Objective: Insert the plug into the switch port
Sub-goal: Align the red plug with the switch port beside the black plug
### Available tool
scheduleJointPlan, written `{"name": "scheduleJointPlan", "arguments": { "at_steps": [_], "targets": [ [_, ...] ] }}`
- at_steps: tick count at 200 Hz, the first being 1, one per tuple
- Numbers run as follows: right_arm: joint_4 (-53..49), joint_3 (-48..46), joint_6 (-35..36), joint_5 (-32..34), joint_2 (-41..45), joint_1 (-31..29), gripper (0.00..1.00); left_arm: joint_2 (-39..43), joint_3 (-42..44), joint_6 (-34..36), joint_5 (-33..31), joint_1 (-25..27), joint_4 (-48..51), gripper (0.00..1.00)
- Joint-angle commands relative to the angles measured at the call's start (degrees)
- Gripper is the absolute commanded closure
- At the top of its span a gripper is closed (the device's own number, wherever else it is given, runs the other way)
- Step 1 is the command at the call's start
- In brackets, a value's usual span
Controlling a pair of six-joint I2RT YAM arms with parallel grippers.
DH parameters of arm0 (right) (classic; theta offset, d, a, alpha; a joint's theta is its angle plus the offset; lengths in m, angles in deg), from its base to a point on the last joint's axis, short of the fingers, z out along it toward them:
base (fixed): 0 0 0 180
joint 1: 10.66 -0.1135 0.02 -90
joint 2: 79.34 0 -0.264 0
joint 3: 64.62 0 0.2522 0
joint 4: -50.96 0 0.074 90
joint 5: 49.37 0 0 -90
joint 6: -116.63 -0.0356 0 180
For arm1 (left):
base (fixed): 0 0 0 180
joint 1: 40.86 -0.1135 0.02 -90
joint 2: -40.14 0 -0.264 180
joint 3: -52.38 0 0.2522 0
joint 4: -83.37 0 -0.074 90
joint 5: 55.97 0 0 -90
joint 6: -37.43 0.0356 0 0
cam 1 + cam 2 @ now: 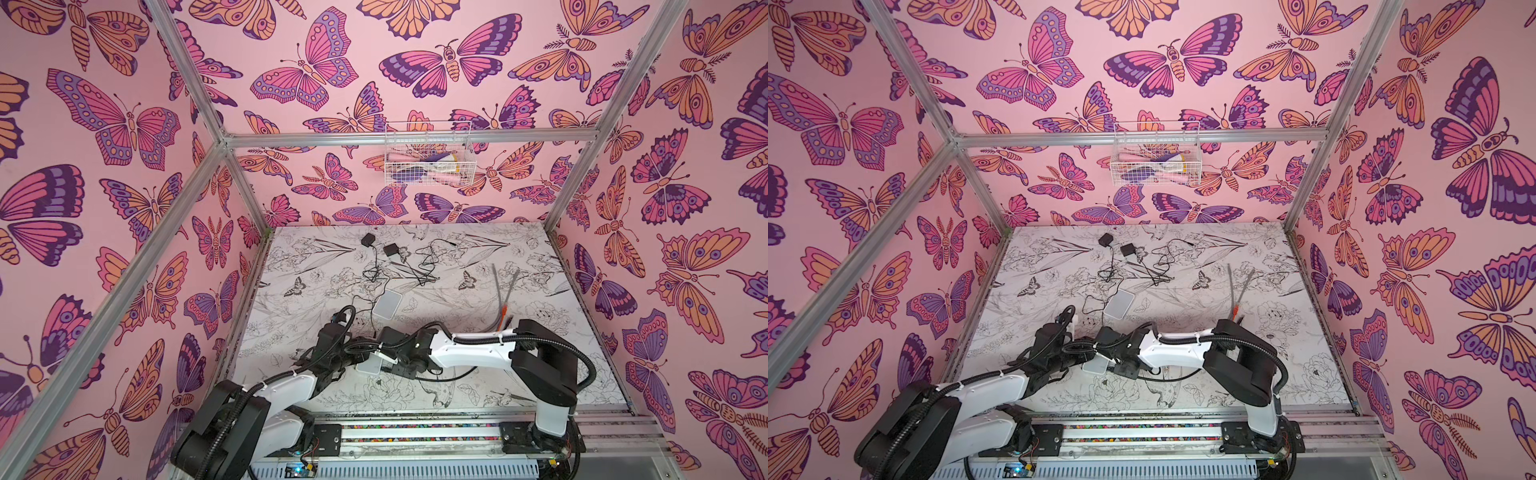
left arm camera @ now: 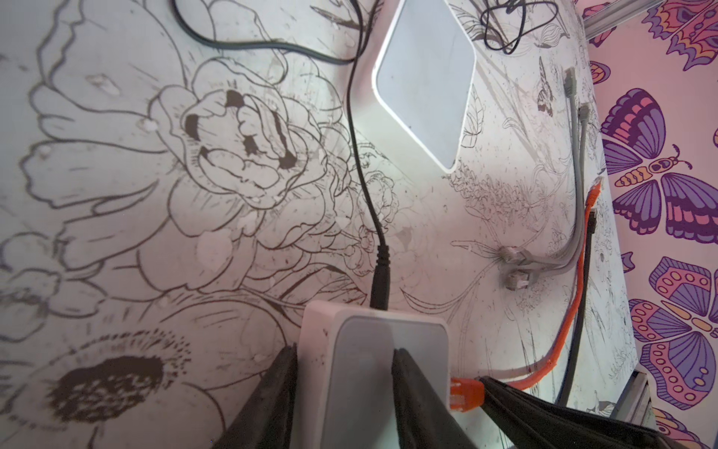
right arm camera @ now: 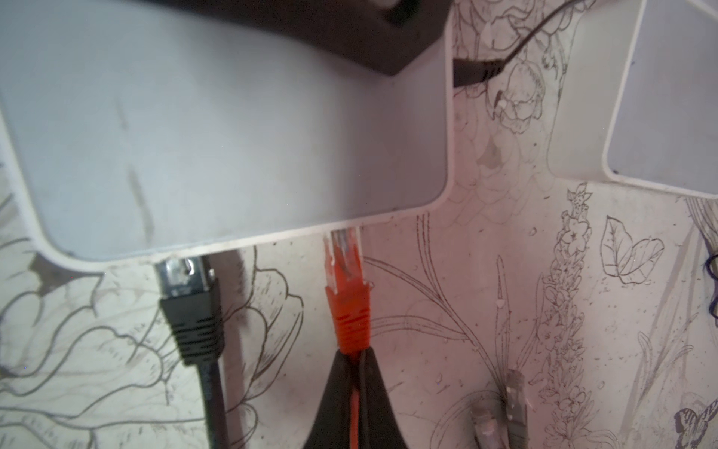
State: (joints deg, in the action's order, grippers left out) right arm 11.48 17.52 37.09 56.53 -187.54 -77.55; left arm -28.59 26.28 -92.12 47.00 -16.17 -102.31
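Note:
In the left wrist view, my left gripper (image 2: 345, 352) is shut on the white switch (image 2: 373, 334), one finger on each side. My right gripper (image 3: 355, 355) is shut on the orange plug (image 3: 347, 303) at the rear of its boot, where the orange cable leaves it. The plug's clear tip meets the switch (image 3: 233, 136) at its port edge. I cannot tell how deep it sits. A black plug (image 3: 190, 307) sits in a neighbouring port. In both top views the two grippers meet over the switch (image 1: 370, 365) (image 1: 1096, 368) near the table's front.
A second white box (image 1: 387, 304) lies further back with black cords and two black adapters (image 1: 368, 239). Loose grey cables (image 1: 505, 282) lie to the right. A black power lead (image 2: 379, 280) enters the switch's far end. A wire basket (image 1: 428, 153) hangs on the back wall.

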Motion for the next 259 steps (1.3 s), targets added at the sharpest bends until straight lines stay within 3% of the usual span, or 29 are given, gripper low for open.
{"name": "scheduleJointPlan", "arguments": {
  "at_steps": [1, 60, 110, 259],
  "targets": [
    [5.1, 1.3, -0.8, 0.9, 0.1, -0.7, 1.0, -1.3, 0.0, 0.9, 1.2, 1.1, 3.5, 0.57],
    [7.3, -0.5, -0.5, -1.5, 0.6, -0.7, 1.0, -0.6, 0.0, 1.2, 0.9, 1.3, 3.4, 0.57],
    [9.8, -3.6, 0.8, 2.4, 1.4, -0.7, 1.0, -0.4, 0.3, 1.9, 0.5, 1.3, 3.5, 0.57],
    [14.3, -7.8, 1.3, 0.5, 5.2, -1.4, 1.0, -1.0, -0.8, 2.9, -0.2, 1.4, 4.5, 0.57]
  ]
}}
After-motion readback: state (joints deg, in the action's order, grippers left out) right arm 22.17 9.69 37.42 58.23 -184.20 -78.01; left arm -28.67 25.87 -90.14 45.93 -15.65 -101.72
